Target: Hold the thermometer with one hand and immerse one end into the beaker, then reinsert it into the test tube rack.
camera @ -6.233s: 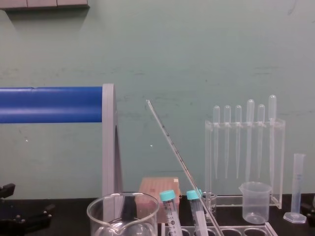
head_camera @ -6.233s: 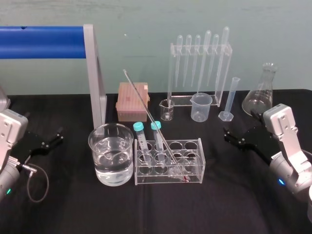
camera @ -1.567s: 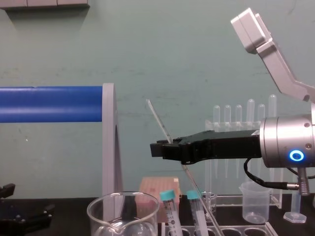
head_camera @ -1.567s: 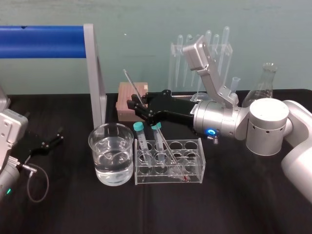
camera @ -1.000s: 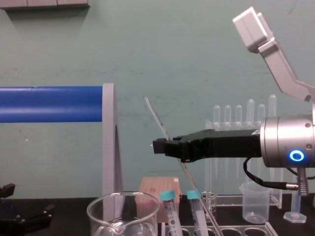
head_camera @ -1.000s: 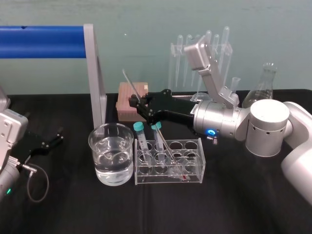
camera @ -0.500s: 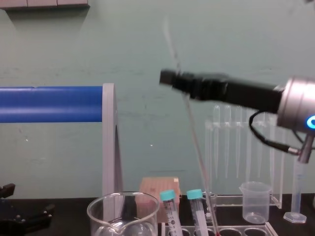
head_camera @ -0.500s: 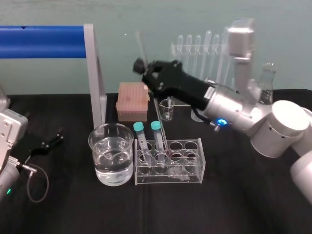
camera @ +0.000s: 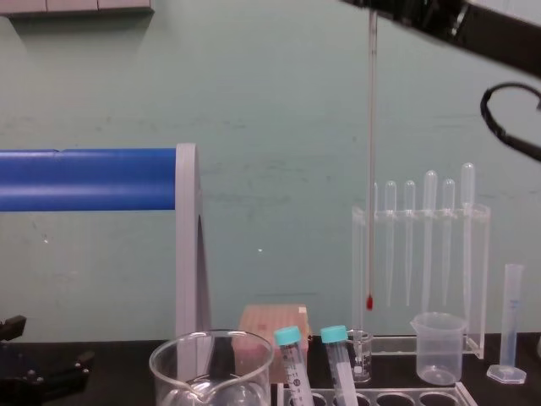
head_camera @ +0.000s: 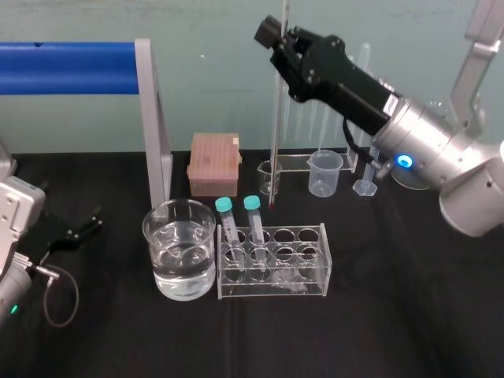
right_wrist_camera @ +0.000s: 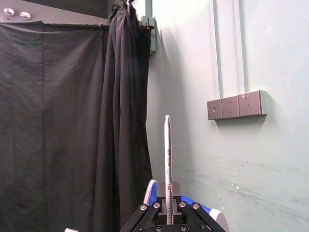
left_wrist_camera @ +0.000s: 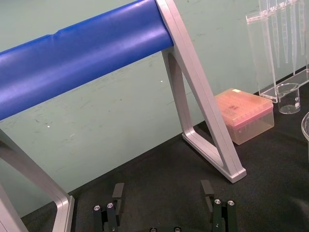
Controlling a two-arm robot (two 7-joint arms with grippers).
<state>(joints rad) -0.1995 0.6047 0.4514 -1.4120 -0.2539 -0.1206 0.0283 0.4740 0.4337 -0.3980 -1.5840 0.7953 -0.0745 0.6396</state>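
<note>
Thermometer (head_camera: 275, 118) pinched upright in my right gripper (head_camera: 282, 38), red tip hanging clear above test tube rack (head_camera: 272, 264); beaker (head_camera: 179, 248) just beside rack. Meanwhile left gripper (head_camera: 83, 224) parked low, fingers spread.

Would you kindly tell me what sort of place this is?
Probably a chemistry lab bench: a beaker, a test tube rack and a pipette stand, with the right pincer holding a thermometer above.

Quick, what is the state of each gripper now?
Left gripper: open, empty, parked low on the left side.
Right gripper: shut on the thermometer, held upright in the air.
</note>
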